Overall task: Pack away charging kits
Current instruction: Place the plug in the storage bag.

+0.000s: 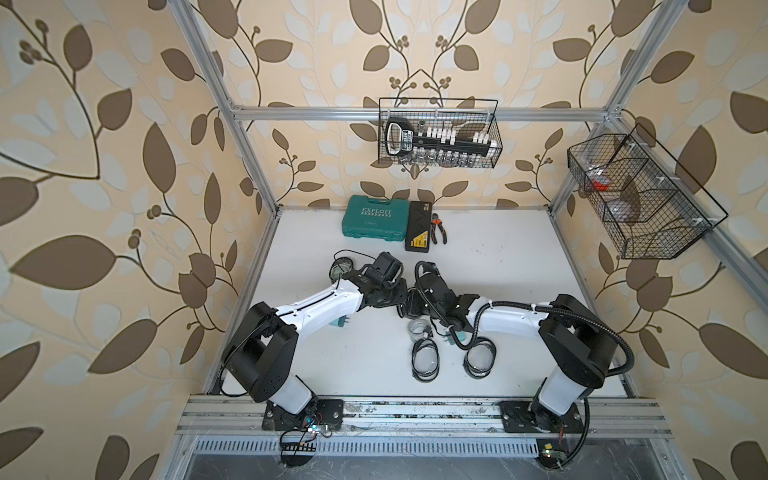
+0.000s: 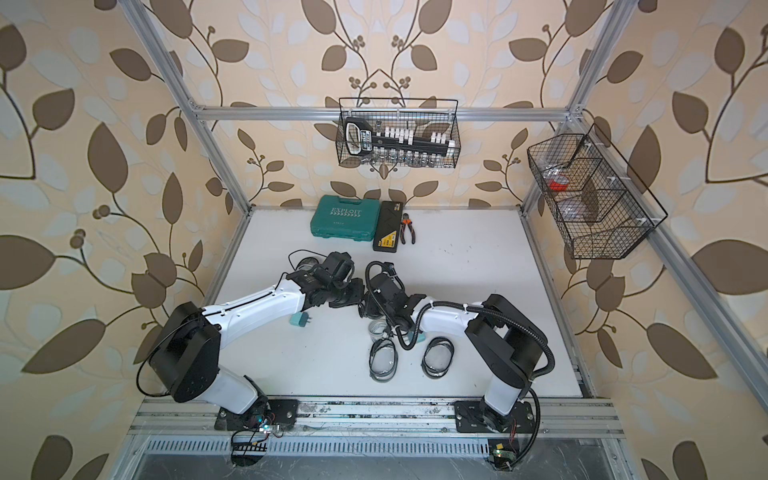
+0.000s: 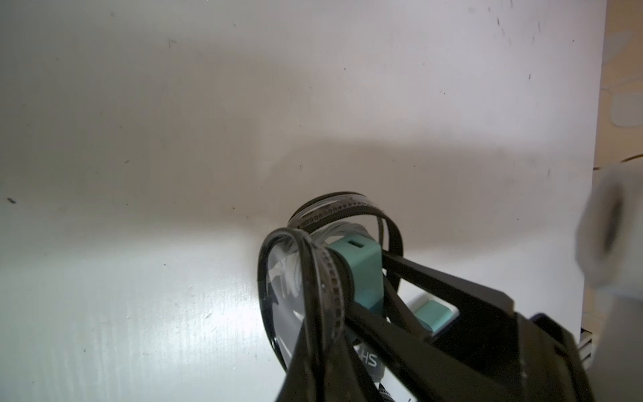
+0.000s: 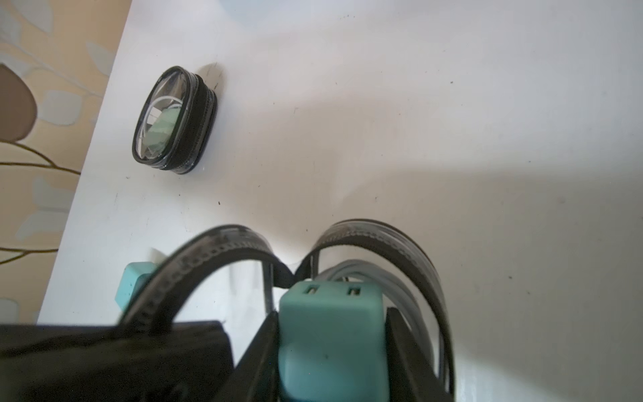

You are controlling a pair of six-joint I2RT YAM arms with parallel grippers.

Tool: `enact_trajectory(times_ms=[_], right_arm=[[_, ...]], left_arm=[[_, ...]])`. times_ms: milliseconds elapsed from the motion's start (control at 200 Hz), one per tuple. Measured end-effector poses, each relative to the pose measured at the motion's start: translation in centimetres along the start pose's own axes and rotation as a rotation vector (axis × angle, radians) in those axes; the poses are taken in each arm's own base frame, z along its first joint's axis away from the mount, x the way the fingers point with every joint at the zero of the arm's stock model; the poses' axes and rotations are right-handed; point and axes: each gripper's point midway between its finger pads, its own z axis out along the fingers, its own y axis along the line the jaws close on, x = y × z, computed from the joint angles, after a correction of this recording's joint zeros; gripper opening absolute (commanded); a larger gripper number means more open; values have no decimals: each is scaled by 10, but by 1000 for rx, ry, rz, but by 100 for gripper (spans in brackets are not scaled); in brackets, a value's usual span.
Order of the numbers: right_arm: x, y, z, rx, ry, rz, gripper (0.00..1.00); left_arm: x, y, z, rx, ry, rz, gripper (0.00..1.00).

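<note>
- Two grips, one pouch (image 4: pixel 375 230), arm-side of the tool case (image 1: pixel 374 222): your left end effector (image 3: pixel 318 334) clamps its rim, likely propping it open.
- Your right end effector (image 4: pixel 332 315) grips the plug adapter (image 4: pixel 330 351) inside, beside the cable (image 4: pixel 412 290).

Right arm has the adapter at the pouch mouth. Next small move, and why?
Probably ease the right gripper a little deeper: its jaws clamp the teal adapter only partway inside the open pouch, beside the grey cable, while the left gripper pinches the rim.
</note>
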Motion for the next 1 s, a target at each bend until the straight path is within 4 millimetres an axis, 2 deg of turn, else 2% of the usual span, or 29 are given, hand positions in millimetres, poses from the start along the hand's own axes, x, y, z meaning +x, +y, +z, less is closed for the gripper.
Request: enact_trajectory(times_ms=[110, 335, 435, 640, 760, 820, 1005], right_arm=[[-3, -4, 4, 1, 0, 11, 17], [10, -15, 18, 48, 41, 5, 25], [8, -15, 17, 55, 39, 6, 36], [8, -14, 17, 55, 44, 0, 51], [10, -13, 17, 48, 51, 0, 52], [11, -13, 17, 46, 56, 0, 58], [5, -12, 11, 36, 50, 6, 58]], left_arm=[[3, 2, 5, 2, 12, -2, 0], [2, 1, 6, 6, 8, -6, 0], [3, 2, 6, 4, 9, -7, 0], [6, 5, 13, -10, 24, -10, 0], [7, 7, 18, -17, 32, -12, 0], [6, 7, 18, -18, 32, -12, 0], [3, 7, 18, -17, 26, -17, 0]])
